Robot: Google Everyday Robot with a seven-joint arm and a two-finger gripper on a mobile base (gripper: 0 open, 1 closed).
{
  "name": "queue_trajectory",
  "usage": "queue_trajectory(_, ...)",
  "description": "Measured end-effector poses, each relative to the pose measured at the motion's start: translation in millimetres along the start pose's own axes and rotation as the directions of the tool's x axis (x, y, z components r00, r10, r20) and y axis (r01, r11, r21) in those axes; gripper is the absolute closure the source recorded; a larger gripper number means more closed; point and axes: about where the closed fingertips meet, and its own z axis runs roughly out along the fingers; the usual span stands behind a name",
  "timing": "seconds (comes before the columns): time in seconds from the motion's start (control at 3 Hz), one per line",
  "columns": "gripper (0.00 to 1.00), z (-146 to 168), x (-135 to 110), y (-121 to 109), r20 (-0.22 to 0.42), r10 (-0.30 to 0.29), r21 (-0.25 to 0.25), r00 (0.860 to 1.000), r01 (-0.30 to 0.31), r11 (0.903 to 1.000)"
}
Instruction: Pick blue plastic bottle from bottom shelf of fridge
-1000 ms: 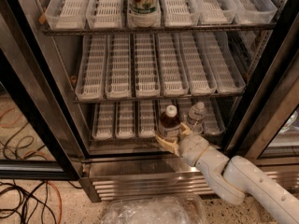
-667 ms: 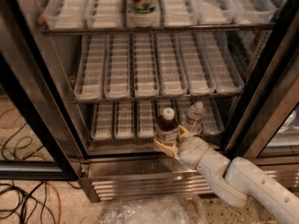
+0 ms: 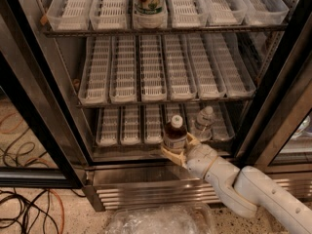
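The end effector (image 3: 178, 146) sits at the front edge of the bottom shelf (image 3: 131, 126), its tan fingers (image 3: 170, 155) closed around the lower part of the blue plastic bottle (image 3: 174, 132), one on each side. The bottle stands upright in this grip, white cap on top, at the front end of one of the white slotted lane trays that form the surface. The white arm (image 3: 253, 193) runs from the bottle down and to the right, across the front of the fridge (image 3: 66, 67).

Just right of the bottle and a little further back, a clear bottle (image 3: 204, 122) stands upright in the neighbouring lane, apart from the fingers. Left of the bottle, the lanes of the same surface lie bare. Above the bottle are the middle rack (image 3: 156, 72) and the top rack (image 3: 219, 4); a drink container (image 3: 149, 1) with a green and red label stands on the top one, almost straight above the bottle.

Below the bottle comes the steel base grille (image 3: 141, 193), then a crumpled sheet of clear plastic (image 3: 156, 221) on the speckled floor (image 3: 63, 221). Far left of the bottle stands a black door frame (image 3: 34, 111), with dark and orange cables (image 3: 27, 206) on the floor beneath it.
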Motion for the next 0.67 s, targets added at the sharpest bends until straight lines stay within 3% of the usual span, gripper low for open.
queue_trajectory(0.33, 1.0, 0.0, 0.0, 0.0, 0.0, 0.0, 0.0, 1.0, 0.0, 1.0)
queue_trajectory(0.67, 1.0, -4.8, -10.0, 6.5, -0.012, -0.037, -0.026, 0.999, 0.037, 0.999)
